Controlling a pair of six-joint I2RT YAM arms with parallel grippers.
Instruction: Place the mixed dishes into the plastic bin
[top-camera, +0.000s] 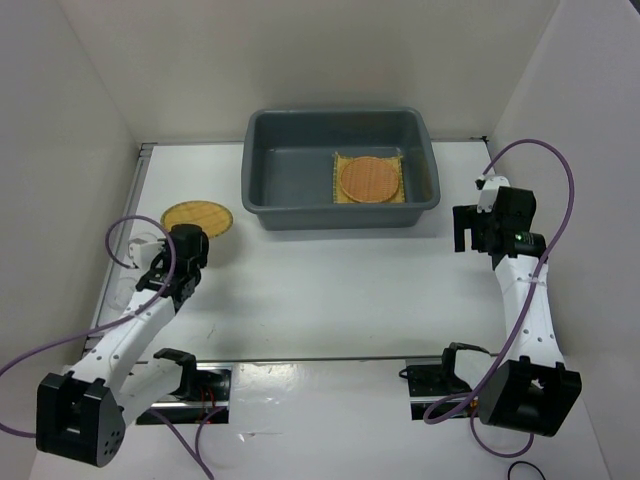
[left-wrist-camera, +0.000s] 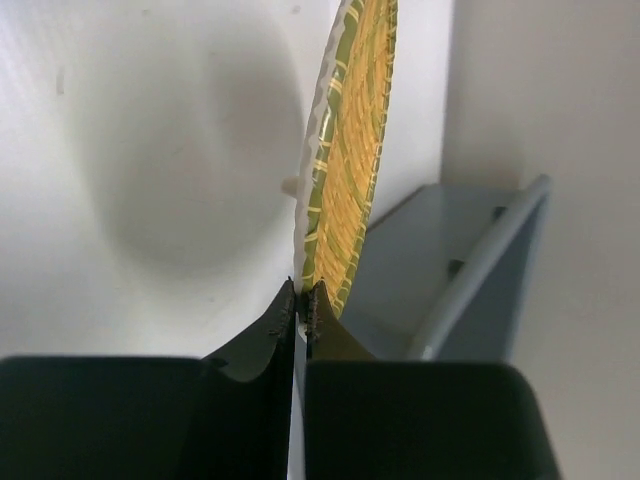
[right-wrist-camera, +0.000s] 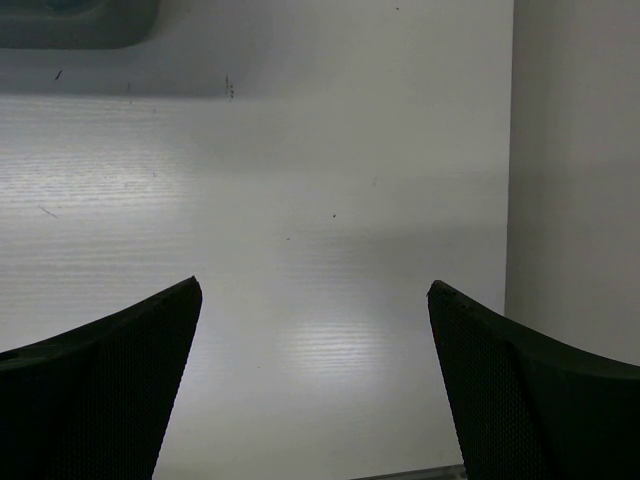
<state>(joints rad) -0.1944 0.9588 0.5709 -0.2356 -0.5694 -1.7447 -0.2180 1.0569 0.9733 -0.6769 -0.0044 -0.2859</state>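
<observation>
Left of the bin (top-camera: 290, 175), left gripper (left-wrist-camera: 302, 298) pinches a woven plate (left-wrist-camera: 345, 170); right gripper (right-wrist-camera: 315, 288) gapes empty.

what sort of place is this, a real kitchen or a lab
Most likely a robot lab test cell, not a kitchen: a white table boxed in by plain white walls, two robot arms bolted at its near edge, and a grey plastic bin staged with a woven plate.
</observation>
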